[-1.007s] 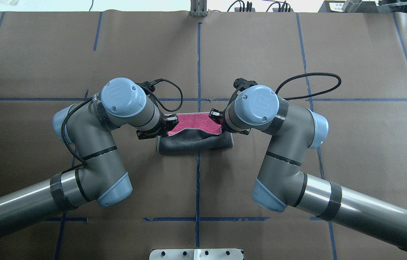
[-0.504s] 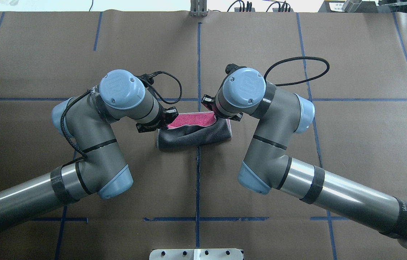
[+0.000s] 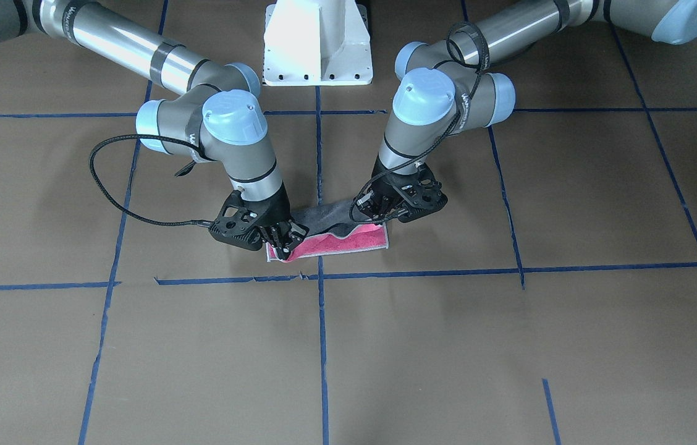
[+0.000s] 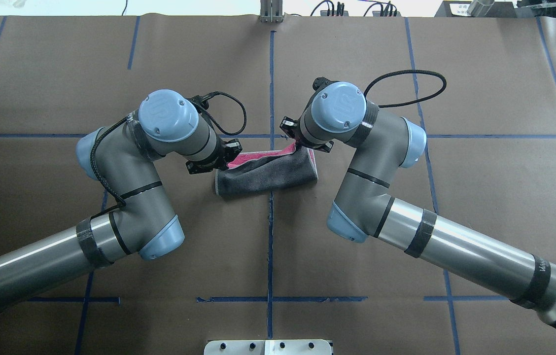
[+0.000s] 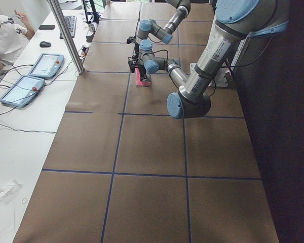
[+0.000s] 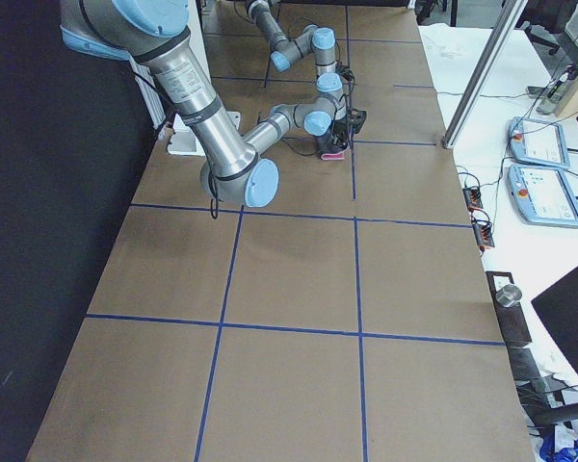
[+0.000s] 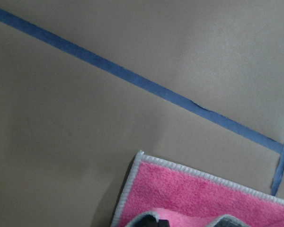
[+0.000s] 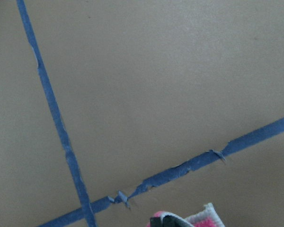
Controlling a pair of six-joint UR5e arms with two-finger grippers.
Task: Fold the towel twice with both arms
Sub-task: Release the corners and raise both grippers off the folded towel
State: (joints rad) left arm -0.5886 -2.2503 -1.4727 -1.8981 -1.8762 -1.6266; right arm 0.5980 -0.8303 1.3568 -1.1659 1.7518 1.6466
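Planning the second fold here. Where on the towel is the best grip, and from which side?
Probably the two corners of one short end of the towel, taken from above. It lies as a long grey strip with its stitched border showing at the ends, so lifting one end over the other would halve it.

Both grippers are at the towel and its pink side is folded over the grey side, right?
Not quite: in the overhead view the towel has its grey side folded over the pink, with only a pink strip showing at the far edge. The left gripper and right gripper are both at it.
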